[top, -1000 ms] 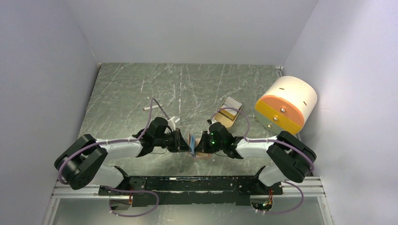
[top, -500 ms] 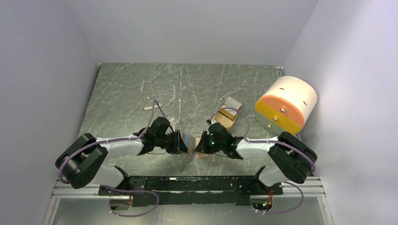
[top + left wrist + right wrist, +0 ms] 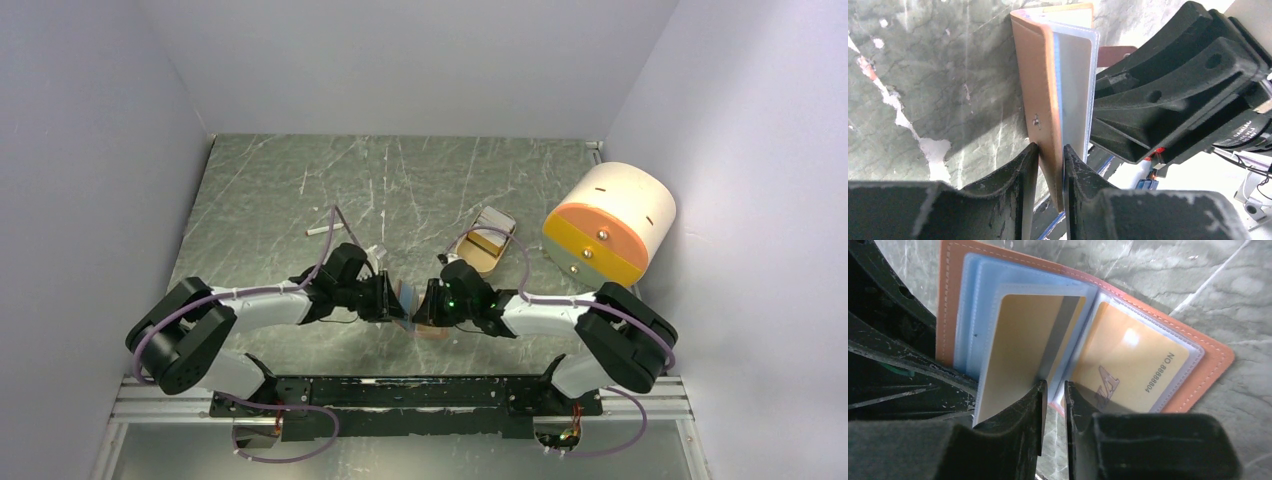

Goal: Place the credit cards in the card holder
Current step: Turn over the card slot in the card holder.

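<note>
At the table's (image 3: 260,190) near middle, the left gripper (image 3: 1050,151) is clamping the holder (image 3: 1035,90) by its cover; the right gripper (image 3: 1054,388) is slightly open at its fold.

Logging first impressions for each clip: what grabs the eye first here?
Both grippers meet at the table's near middle, the right gripper slightly open and the left gripper pinching the open card holder, orange-yellow cards showing in its clear sleeves. At the right stands a big cream-and-orange cylinder.

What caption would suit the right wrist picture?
Reddish-brown leather card holder open, orange-yellow cards in clear sleeves, right gripper at its fold.
</note>
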You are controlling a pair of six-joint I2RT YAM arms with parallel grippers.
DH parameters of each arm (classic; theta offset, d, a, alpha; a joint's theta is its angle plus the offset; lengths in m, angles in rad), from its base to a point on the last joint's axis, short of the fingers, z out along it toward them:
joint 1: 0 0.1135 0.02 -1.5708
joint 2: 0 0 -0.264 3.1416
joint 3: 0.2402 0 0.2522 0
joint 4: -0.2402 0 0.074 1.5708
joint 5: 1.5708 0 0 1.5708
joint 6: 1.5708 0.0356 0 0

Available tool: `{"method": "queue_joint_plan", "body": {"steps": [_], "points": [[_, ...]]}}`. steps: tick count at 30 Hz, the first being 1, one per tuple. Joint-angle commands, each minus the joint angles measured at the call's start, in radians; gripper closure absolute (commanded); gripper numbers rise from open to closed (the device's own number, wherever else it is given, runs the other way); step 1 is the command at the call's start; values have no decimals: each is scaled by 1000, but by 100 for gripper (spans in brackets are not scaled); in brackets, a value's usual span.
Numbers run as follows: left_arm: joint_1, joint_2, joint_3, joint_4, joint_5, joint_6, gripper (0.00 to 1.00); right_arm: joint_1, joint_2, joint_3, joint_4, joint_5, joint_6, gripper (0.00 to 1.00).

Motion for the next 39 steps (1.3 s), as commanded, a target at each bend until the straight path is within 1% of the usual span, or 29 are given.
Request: {"method": "queue_joint_plan", "body": {"steps": [1,3,7,8,11,15,17,18,21,25,32,39], "points": [[3,-5,42,-8,-18,27,70,7,-91,27,-83,75,-34,74],[3,-14,43,-21,-29,32,72,7,-131,21,-100,83,-33,70],[3,-35,57,-51,-44,36,89,7,-192,39,-140,106,-18,65],[1,-42,60,-68,-58,38,91,8,-206,45,-141,103,-7,65],[-6,-57,79,-128,-110,59,91,8,-233,87,-150,119,18,53],[-23,-73,104,-179,-151,66,91,9,-189,154,-194,164,9,48],[-42,-86,128,-220,-191,70,89,9,-155,169,-189,151,9,43],[-53,-91,153,-249,-223,73,89,9,-140,172,-179,142,13,42],[-83,-83,212,-341,-299,92,88,11,-108,177,-151,124,23,42],[-97,-57,237,-379,-330,93,89,11,-67,193,-147,133,20,43],[-102,-61,219,-369,-325,83,90,12,-23,197,-199,172,0,49],[-103,-86,188,-344,-289,79,89,10,-56,167,-271,243,-19,53]]}}
